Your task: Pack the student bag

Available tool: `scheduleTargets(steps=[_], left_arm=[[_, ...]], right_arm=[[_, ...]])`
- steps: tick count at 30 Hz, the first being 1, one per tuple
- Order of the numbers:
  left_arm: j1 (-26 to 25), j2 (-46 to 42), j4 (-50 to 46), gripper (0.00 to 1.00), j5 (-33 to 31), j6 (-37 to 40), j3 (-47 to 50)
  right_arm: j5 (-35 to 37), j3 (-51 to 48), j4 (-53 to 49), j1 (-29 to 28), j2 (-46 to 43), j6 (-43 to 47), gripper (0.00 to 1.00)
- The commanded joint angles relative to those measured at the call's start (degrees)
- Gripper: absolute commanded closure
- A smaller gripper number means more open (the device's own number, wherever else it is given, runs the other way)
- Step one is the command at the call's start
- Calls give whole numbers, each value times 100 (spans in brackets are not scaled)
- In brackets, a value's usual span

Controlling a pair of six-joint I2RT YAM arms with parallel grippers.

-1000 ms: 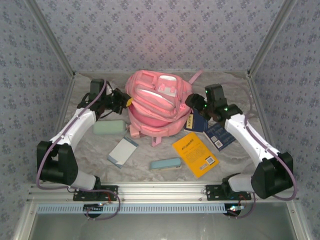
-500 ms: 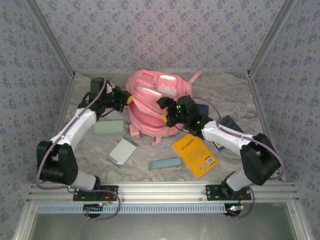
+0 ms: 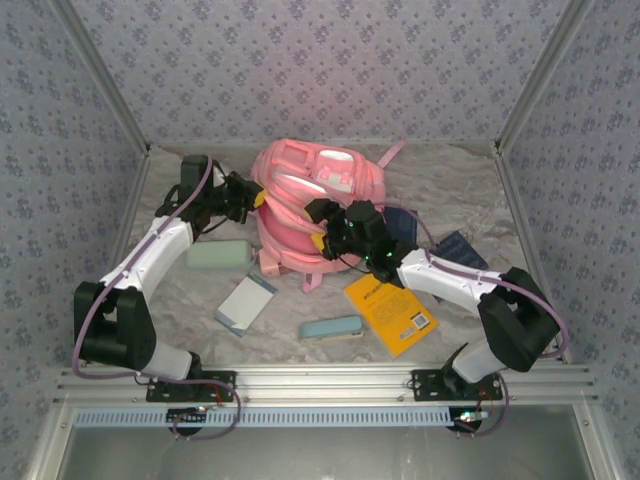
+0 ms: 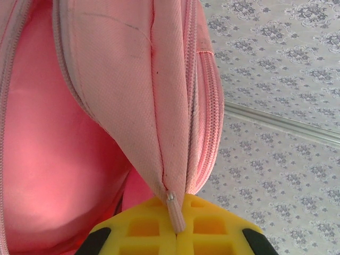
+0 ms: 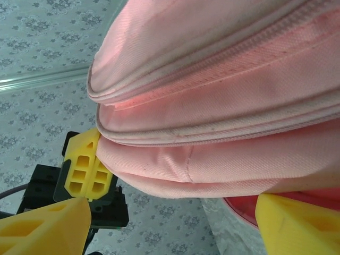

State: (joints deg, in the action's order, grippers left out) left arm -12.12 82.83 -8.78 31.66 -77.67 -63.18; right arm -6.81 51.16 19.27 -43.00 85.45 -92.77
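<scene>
- Two yellow jaws of the left gripper are pressed shut on a fabric edge beside the zip of the student bag.
- The right gripper is held with its jaws wide apart, with the bag's bulging side just ahead of them.
- The bag is lying at the middle back of the bench, between the two arms.
- A yellow book, a green case and a notebook are laid in front of it.

Your left arm bent inward, left gripper pinching the student bag — right arm folded across, right gripper spread wide
</scene>
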Motion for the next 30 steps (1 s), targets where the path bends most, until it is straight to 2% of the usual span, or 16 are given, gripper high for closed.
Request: scheduleTargets(steps=[1, 7, 11, 14, 16, 18, 21, 23, 26, 30], left_arm=[[-10, -78, 430, 100, 2, -196, -372], [-7, -301, 397, 100, 0, -205, -257], [-14, -484, 235, 100, -74, -108, -149], [-124, -583, 113, 100, -180, 47, -11], [-287, -571, 21, 100, -191, 255, 3], [-481, -486, -361, 98, -178, 761, -150], [-641, -387, -1264, 74, -341, 1816, -560], [-669, -336, -1900, 63, -555, 2583, -899], [-754, -168, -2833, 56, -937, 4025, -1574], [-1111, 169, -3520, 50, -1198, 5956, -2343]], right_arm=[[154, -135, -161, 52, 95, 5, 16], [491, 114, -627, 677, 316, 730, 16], [571, 460, -741, 1150, 473, 1235, 20], [318, 819, -705, 1353, 688, 1457, 38], [188, 998, -729, 1441, 757, 1585, 54], [106, 1092, -831, 1544, 772, 1690, 66], [-114, 1164, -988, 1741, 826, 1866, 80], [-344, 1160, -938, 1892, 926, 1894, 88], [-771, 1206, -811, 2107, 1117, 1903, 92], [-1264, 1460, -880, 2262, 1336, 2141, 97]])
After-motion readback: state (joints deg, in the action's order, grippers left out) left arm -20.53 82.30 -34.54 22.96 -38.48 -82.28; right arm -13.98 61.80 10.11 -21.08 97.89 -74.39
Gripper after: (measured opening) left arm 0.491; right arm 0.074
